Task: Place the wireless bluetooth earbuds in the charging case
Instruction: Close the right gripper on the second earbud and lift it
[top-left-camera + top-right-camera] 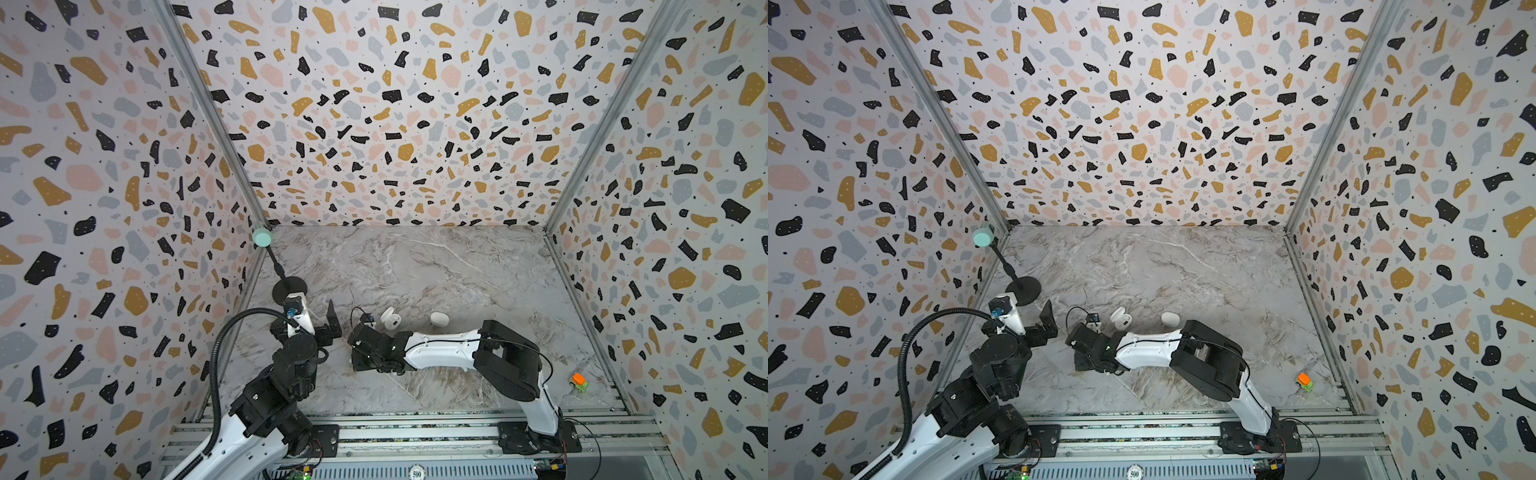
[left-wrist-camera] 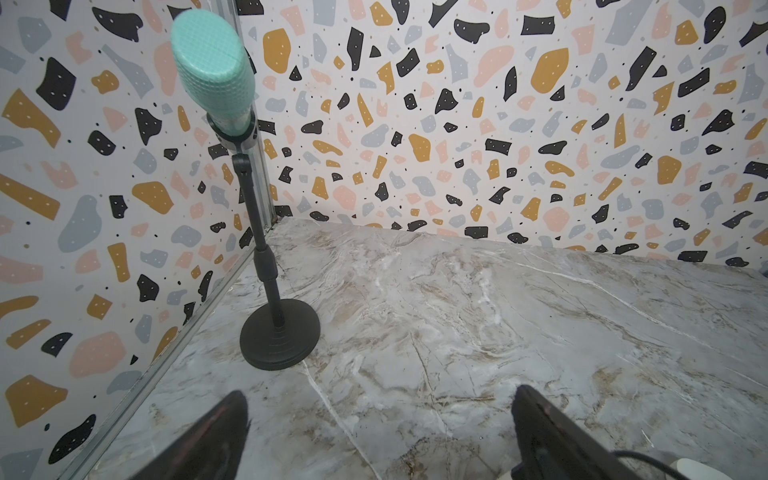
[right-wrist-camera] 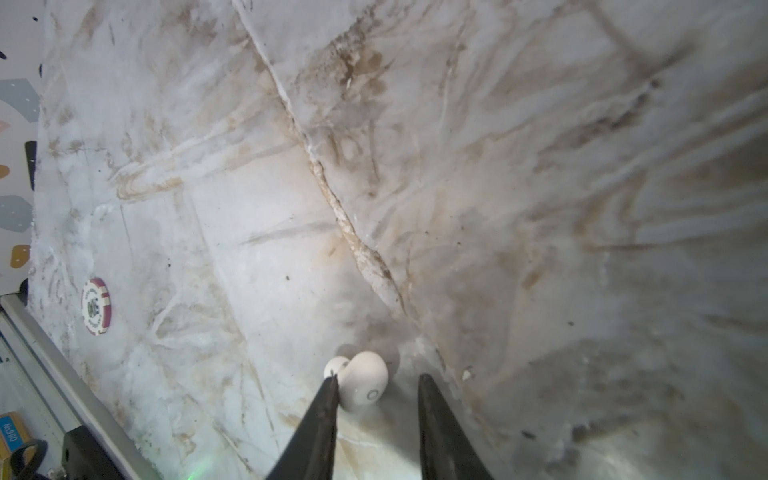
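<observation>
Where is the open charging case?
In both top views the open charging case lies near the middle of the table, just left of the closed case.

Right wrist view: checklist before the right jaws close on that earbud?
1. Earbud between the jaws of the right gripper: ok.
2. Earbud centred in the jaws: not ok, it touches one jaw and there is a gap at the other.
3. Charging case lid open: ok.
4. Free socket in the case: cannot tell.
5. Left gripper open, away from the earbud: ok.
</observation>
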